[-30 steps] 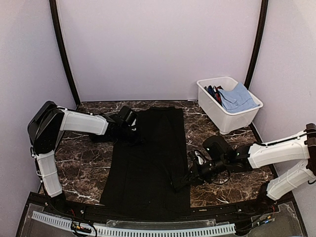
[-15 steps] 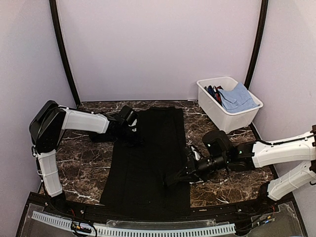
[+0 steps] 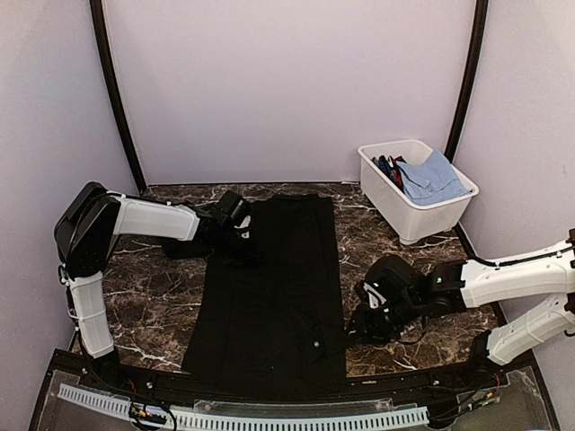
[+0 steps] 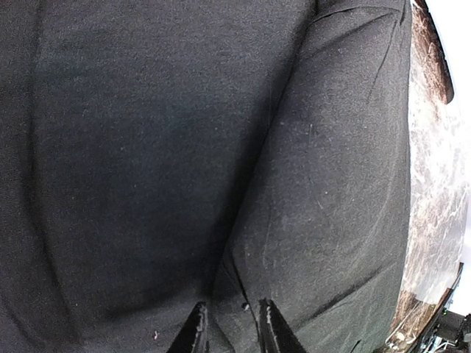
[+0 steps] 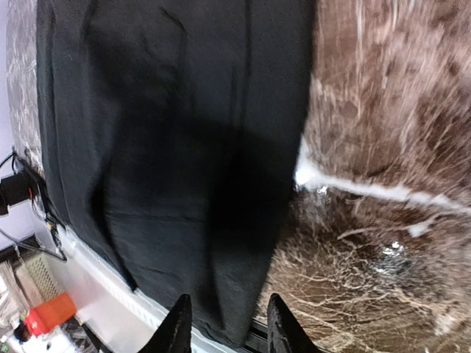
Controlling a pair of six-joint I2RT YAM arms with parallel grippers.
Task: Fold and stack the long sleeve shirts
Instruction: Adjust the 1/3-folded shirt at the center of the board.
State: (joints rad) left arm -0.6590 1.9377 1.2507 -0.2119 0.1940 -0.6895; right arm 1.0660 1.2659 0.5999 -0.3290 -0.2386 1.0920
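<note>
Task's thing: the black long sleeve shirt (image 3: 269, 296) lies spread flat on the marble table (image 3: 153, 296), centred between the two arms.
Long axis: it runs near to far, a long narrow rectangle from the near table edge to the far end.
Left gripper (image 3: 244, 247): it sits low on the shirt's far-left corner. In the left wrist view its fingertips (image 4: 196, 332) stand a narrow gap apart with a crease of black cloth running up to them. Whether they pinch that crease I cannot tell.
Right gripper (image 3: 353, 329): it hangs just off the shirt's right edge, towards the near end. Its jaws are parted and grasp nothing; the right wrist view is blurred but shows only cloth and marble below them.
Direction to the cloth: the shirt lies to the left of the right gripper, while the left gripper is already over it.
Nearer arm: the left for the far end, the right for the near end.
Coming move, as a judgement: a fold along the long axis, so each arm needs a corner at its own end.
Elsewhere: a white bin (image 3: 422, 220) at far right holds a blue garment (image 3: 431, 175), well apart from the shirt.
</note>
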